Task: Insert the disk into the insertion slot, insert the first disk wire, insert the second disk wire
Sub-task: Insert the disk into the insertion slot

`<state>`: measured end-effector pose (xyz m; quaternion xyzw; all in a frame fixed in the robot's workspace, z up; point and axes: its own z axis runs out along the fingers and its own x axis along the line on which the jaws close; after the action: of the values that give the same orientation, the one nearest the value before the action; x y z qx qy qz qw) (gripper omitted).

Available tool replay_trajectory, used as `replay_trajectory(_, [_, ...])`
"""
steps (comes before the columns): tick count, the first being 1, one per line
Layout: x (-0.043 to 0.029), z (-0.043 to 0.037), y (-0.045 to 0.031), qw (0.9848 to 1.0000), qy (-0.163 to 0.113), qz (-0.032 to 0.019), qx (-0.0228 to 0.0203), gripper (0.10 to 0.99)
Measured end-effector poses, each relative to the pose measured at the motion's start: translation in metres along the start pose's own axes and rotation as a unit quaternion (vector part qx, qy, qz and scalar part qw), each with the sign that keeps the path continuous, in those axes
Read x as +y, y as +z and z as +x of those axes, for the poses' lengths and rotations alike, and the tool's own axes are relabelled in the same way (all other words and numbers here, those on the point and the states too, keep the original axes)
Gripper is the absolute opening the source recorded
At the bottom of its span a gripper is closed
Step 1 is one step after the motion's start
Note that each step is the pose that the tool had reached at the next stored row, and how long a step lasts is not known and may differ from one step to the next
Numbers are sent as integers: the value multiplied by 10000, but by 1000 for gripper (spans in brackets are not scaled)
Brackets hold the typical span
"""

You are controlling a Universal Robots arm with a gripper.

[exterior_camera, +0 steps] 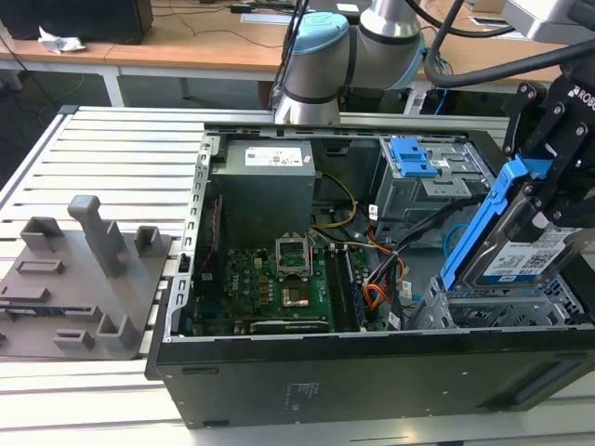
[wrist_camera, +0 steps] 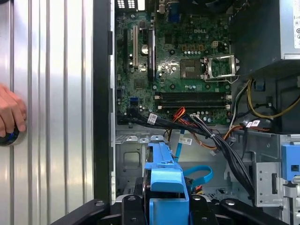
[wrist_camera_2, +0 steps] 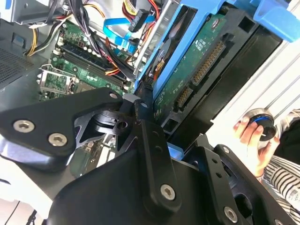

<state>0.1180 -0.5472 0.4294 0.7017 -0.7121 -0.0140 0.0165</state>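
Exterior view: we see the black robot gripper (exterior_camera: 555,214) clamped on the silver, blue-framed disk (exterior_camera: 514,261), tilting it just above the low grey perforated insertion slot (exterior_camera: 493,312), presumably for sliding in.

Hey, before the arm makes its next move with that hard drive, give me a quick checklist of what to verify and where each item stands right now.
1. Grip on the disk: ok. The gripper is closed on its blue frame.
2. Disk seated in the insertion slot: not ok. It is tilted over the slot, not in it.
3. Slot free of wires: cannot tell. A blue cable lies close by.
4. Disk connector free: ok. Nothing is plugged in.
5. Person's hand clear of the case: ok. It rests outside on the table.
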Motion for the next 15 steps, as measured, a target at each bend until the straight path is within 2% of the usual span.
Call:
replay_trajectory(2, [-2,23,26,10000,0,0,-1,361])
replay_trajectory(11, [-12,23,166,10000,0,-1,1,361])
replay_trajectory(15, [-14,23,206,10000,0,-1,0,361])
